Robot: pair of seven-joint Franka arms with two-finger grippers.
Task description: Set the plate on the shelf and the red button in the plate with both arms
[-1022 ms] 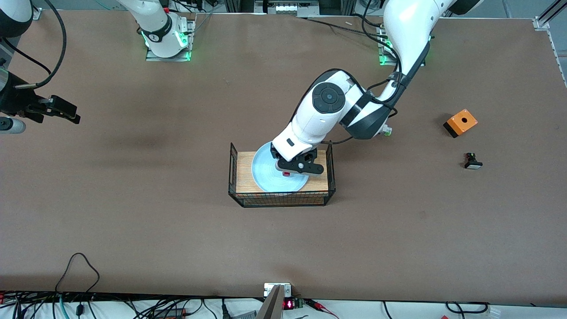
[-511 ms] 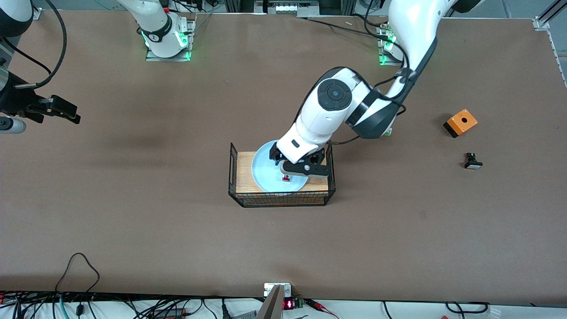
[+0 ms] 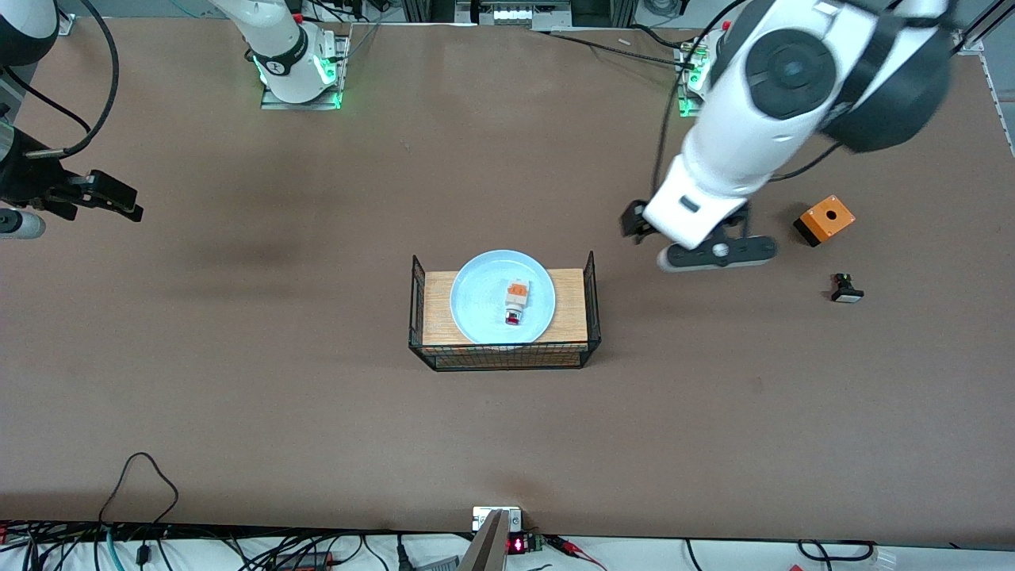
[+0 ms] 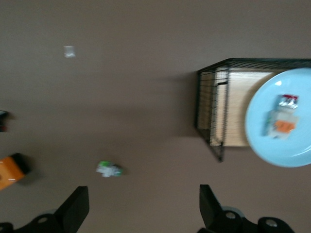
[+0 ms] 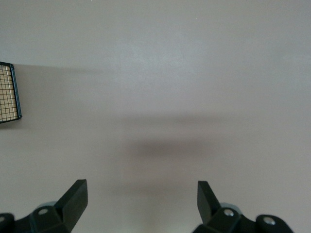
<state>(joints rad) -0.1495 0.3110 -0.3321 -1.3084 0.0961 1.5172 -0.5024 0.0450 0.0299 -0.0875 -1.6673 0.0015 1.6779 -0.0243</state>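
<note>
From the front camera, one plate [image 3: 502,297] lies in a wire basket [image 3: 504,354] on a wooden base at the middle of the counter [image 3: 317,412], and the one red button [image 3: 515,302] rests on that plate, its long axis running toward the front edge with the red tip nearest that edge. The left end effector [image 3: 688,252] hangs empty over bare counter between the basket and the left arm's end; button and plate lie from it toward the counter's middle, closer to it than to the right end effector [image 3: 107,202], which waits over the counter's edge at the right arm's end. One orange box [image 3: 825,220] and one black part with a white cap [image 3: 846,289] sit near the left arm's end.

The left wrist view shows its fingers [image 4: 75,209] spread wide apart, gripping nothing, and one small green-tipped part [image 4: 109,169] below them.

The right wrist view shows fingers [image 5: 73,199] apart over bare counter, a basket corner at the picture's margin.

Both placements look finished.
</note>
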